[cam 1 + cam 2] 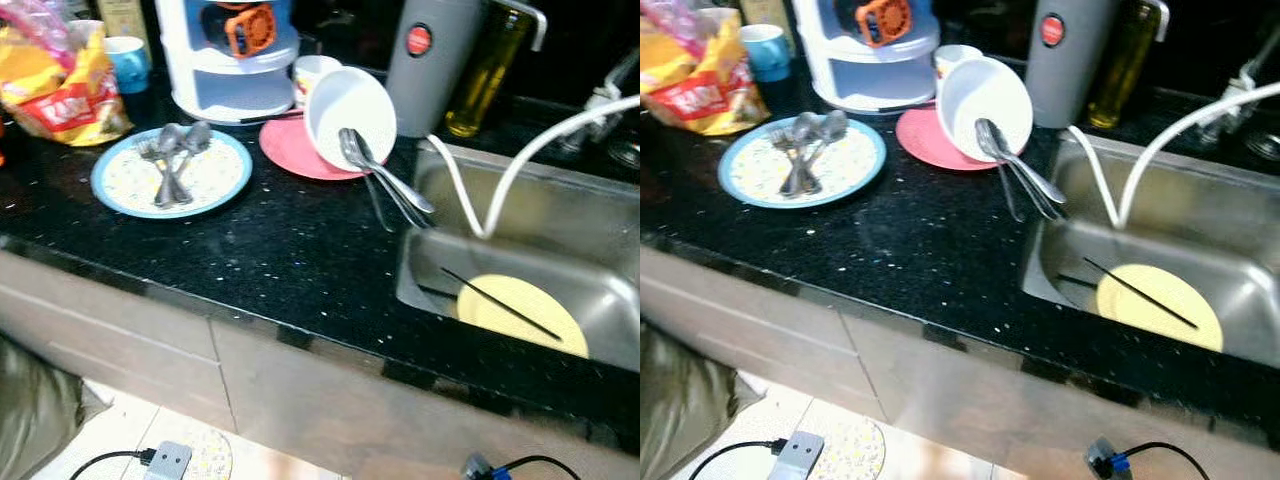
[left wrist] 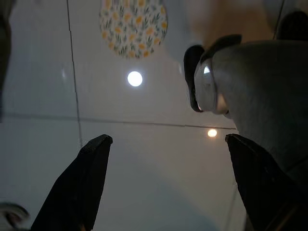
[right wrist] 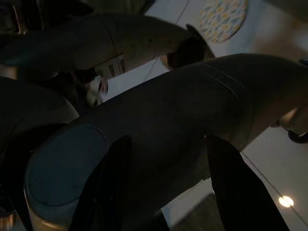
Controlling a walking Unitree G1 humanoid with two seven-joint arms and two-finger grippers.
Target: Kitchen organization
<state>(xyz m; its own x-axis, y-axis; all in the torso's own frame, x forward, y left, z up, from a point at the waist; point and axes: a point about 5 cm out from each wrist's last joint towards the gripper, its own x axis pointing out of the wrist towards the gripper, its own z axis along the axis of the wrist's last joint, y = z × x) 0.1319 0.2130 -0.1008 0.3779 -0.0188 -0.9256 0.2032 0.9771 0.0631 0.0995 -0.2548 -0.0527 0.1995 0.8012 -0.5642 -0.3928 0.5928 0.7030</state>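
Note:
A blue-rimmed plate (image 1: 128, 190) lies on the black counter (image 1: 280, 260) with several spoons and forks (image 1: 172, 160) piled on it. To the right of it a white bowl (image 1: 352, 112) leans tilted on a pink plate (image 1: 290, 150), and long spoons (image 1: 385, 180) reach from the bowl towards the sink (image 1: 600, 240). In the sink lies a yellow plate (image 1: 520, 312) with a thin black stick (image 1: 500, 305) across it. My left gripper (image 2: 168, 139) hangs open above the tiled floor. My right gripper (image 3: 166, 142) hangs open beside my own dark leg.
A white tiered rack (image 1: 235, 60), a grey canister (image 1: 430, 60) and an oil bottle (image 1: 485, 75) stand at the back. A yellow snack bag (image 1: 60, 85) and a blue cup (image 1: 128, 62) sit far left. White hoses (image 1: 500, 185) drop into the sink. A floral mat (image 1: 210, 458) lies on the floor.

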